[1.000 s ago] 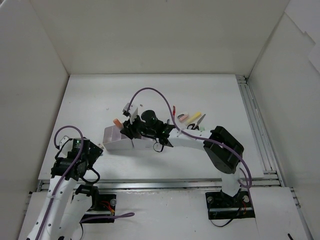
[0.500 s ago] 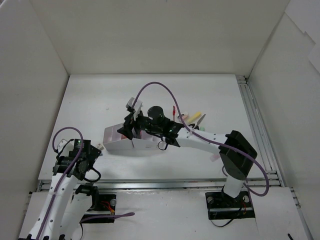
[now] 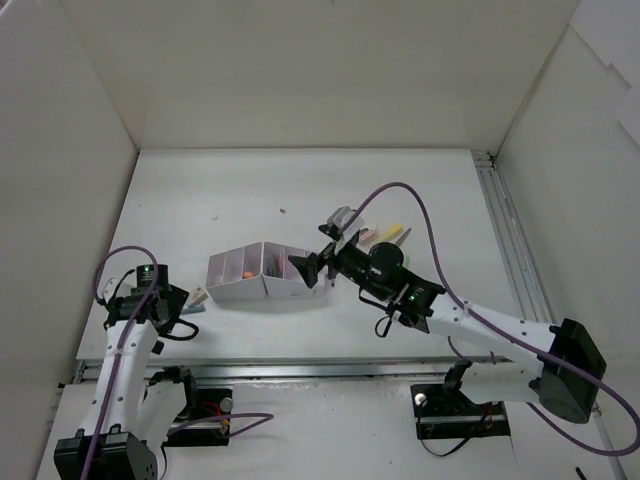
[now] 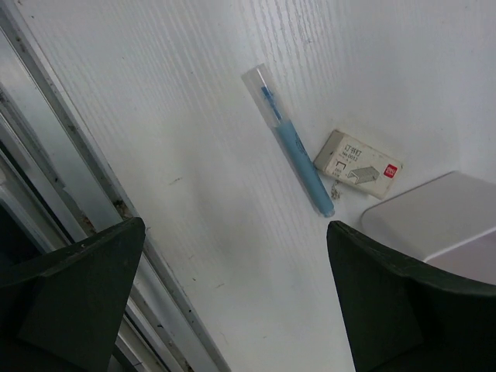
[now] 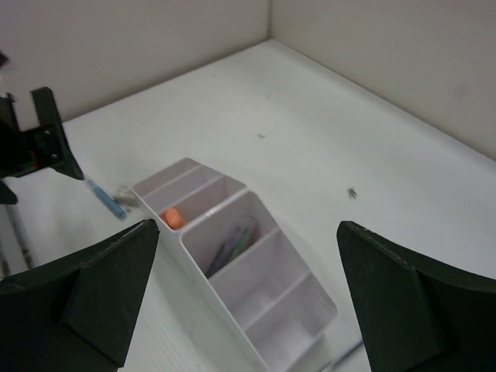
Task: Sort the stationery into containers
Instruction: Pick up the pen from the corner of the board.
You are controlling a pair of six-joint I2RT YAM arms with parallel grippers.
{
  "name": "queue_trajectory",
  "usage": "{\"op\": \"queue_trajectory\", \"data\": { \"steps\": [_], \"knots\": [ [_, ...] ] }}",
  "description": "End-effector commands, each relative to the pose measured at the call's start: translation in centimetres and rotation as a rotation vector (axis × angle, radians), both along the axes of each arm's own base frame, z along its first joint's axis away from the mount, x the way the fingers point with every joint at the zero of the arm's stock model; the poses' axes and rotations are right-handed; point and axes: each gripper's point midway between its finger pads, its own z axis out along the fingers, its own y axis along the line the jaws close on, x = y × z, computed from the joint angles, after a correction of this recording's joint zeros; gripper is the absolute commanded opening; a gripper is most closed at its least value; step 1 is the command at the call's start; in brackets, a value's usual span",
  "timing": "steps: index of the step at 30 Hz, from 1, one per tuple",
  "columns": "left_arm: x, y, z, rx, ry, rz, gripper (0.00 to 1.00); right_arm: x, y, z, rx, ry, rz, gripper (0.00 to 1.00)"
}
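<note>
- The left gripper (image 4: 236, 306) hangs over the near-left part of the table (image 4: 194, 93). Its jaws stand wide apart and nothing is between them.
- A blue pen (image 4: 294, 151) lies flat on the table, ahead of this gripper and a little toward its right finger.
- In the left wrist view the pen's long axis runs steeply, from upper left to lower right. I judge that it lies mostly across the line on which the fingers close, so only a small turn of the wrist seems needed.
- The lower end of the pen is just beside a small pale box of staples (image 4: 359, 165), and the corner of the white organizer (image 4: 434, 209) is near. The fingers probably have more free room at the upper half of the pen.
- The right gripper (image 5: 244, 302) is also spread and empty. It hovers at the far-right end of the organizer, well apart from the pen.
- The left arm is therefore clearly the nearer one for this pen.
- An orange marker (image 5: 172, 218) and some pens (image 5: 232, 244) lie already in two compartments.
</note>
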Motion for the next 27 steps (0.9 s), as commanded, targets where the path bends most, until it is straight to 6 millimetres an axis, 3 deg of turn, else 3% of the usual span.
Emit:
{"op": "queue_trajectory", "data": {
  "steps": [1,3,4,6,12,16,23,27],
  "knots": [
    [1.8,1.0,0.5,0.005,-0.045,0.025,0.99,1.6,-5.6,2.8,0.142,-0.024,-0.238,0.98],
    [2.6,1.2,0.2,-0.007,-0.046,0.029,0.98,1.5,-7.6,0.9,0.129,0.01,-0.302,0.98],
    [2.9,1.0,0.0,-0.019,-0.045,0.019,0.96,1.4,-8.9,1.5,0.15,0.005,-0.333,0.98],
    [3.3,1.4,-0.6,-0.037,-0.021,0.04,0.94,1.4,-10.5,0.0,0.113,0.035,-0.395,0.98],
    [3.7,1.6,-2.5,-0.068,0.045,0.103,0.84,1.2,-14.1,-0.7,0.066,0.057,-0.513,0.98],
    [3.6,2.3,-3.3,-0.045,0.044,0.172,0.78,0.9,-14.8,-0.7,0.046,0.06,-0.527,0.98],
    [4.9,2.7,-3.9,-0.045,0.052,0.205,0.77,0.7,-15.5,-1.5,0.02,0.089,-0.548,0.98],
    [4.0,3.1,-4.4,-0.038,0.128,0.29,0.64,0.5,-16.3,-1.7,0.022,0.097,-0.574,0.98]
  ]
}}
